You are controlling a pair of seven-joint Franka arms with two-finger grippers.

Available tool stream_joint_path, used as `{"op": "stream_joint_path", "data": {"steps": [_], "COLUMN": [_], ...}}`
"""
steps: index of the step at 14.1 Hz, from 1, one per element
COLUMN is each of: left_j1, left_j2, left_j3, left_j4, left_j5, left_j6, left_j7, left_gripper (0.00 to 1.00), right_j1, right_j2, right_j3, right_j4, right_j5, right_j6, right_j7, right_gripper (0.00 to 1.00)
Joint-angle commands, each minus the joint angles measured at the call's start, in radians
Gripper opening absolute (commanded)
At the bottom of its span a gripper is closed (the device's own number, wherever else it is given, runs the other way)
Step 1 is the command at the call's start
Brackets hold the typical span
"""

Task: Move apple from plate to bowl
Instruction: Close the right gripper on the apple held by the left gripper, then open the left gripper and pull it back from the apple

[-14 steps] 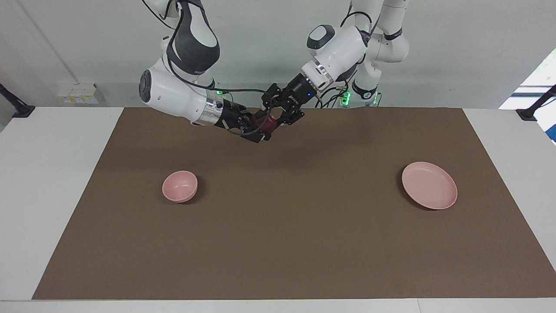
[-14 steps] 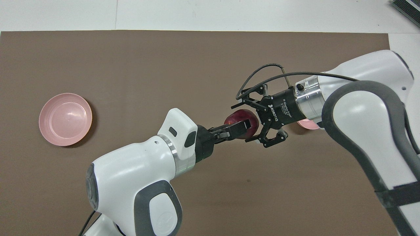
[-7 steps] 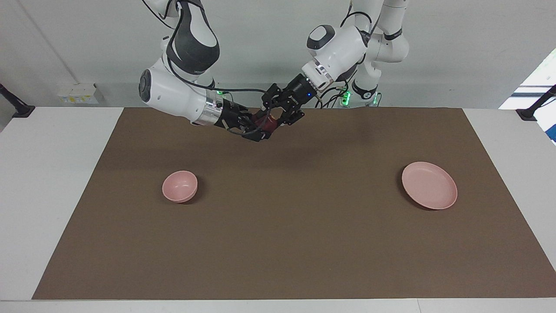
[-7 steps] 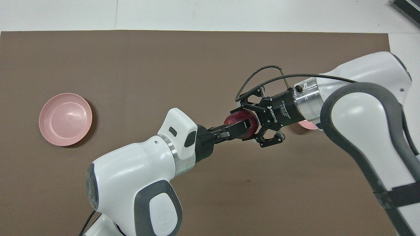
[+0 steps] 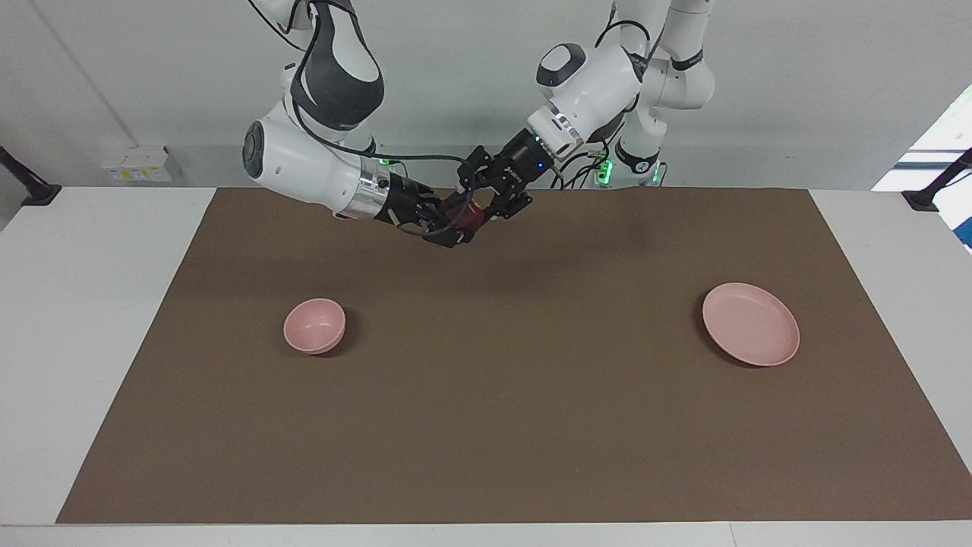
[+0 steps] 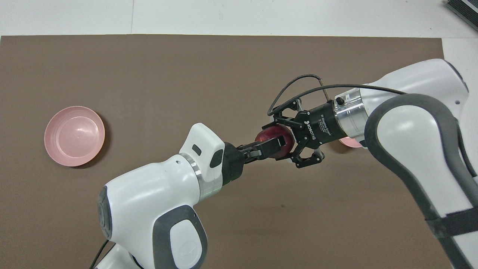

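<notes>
The dark red apple [image 5: 465, 217] [image 6: 273, 133] hangs in the air between my two grippers, over the brown mat's middle near the robots. My left gripper [image 5: 484, 205] [image 6: 278, 145] is shut on it, with one finger lying across its top. My right gripper [image 5: 451, 225] [image 6: 285, 143] meets it from the other end, and its fingers are closed in around the apple. The pink plate [image 5: 750, 324] [image 6: 74, 135] lies empty toward the left arm's end. The small pink bowl [image 5: 314, 325] stands empty toward the right arm's end. In the overhead view only a sliver of the bowl [image 6: 349, 142] shows under the right arm.
A brown mat [image 5: 501, 395] covers most of the white table [image 5: 83, 342]. Both arms reach in over the mat's edge nearest the robots.
My right gripper's fingers have closed from wide open to around the apple. My left gripper has kept its hold and has not moved.
</notes>
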Motion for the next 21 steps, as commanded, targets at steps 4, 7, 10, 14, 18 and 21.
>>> {"op": "stream_joint_path", "data": {"steps": [4, 7, 10, 14, 18, 21], "left_j1": [-0.016, -0.001, 0.067, 0.224, 0.332, 0.362], "left_j2": [0.009, 0.007, 0.009, 0.01, 0.01, 0.012], "left_j3": [0.011, 0.015, 0.02, 0.02, 0.02, 0.02], "left_j4": [0.014, 0.013, 0.013, 0.017, 0.017, 0.046], "left_j5": [-0.003, 0.006, 0.093, 0.372, 0.657, 0.832], "left_j6": [0.01, -0.005, -0.107, -0.358, -0.484, -0.53], "left_j7": [0.007, 0.01, 0.009, 0.003, 0.004, 0.006], "left_gripper": [1.0, 1.0, 1.0, 1.0, 1.0, 1.0], "right_j1": [-0.012, -0.017, -0.018, -0.064, -0.069, -0.069], "right_j2": [-0.018, -0.018, -0.02, -0.02, -0.02, -0.013], "right_j3": [0.003, 0.002, -0.007, -0.009, -0.009, -0.01], "right_j4": [-0.014, -0.01, -0.001, -0.001, -0.005, -0.017], "right_j5": [0.031, 0.024, 0.012, -0.08, -0.318, -0.483], "right_j6": [0.016, 0.015, 0.007, -0.033, -0.022, 0.036], "right_j7": [-0.006, -0.015, -0.034, -0.159, -0.374, -0.556], "right_gripper": [0.0, 0.0, 0.0, 0.0, 0.0, 0.0]}}
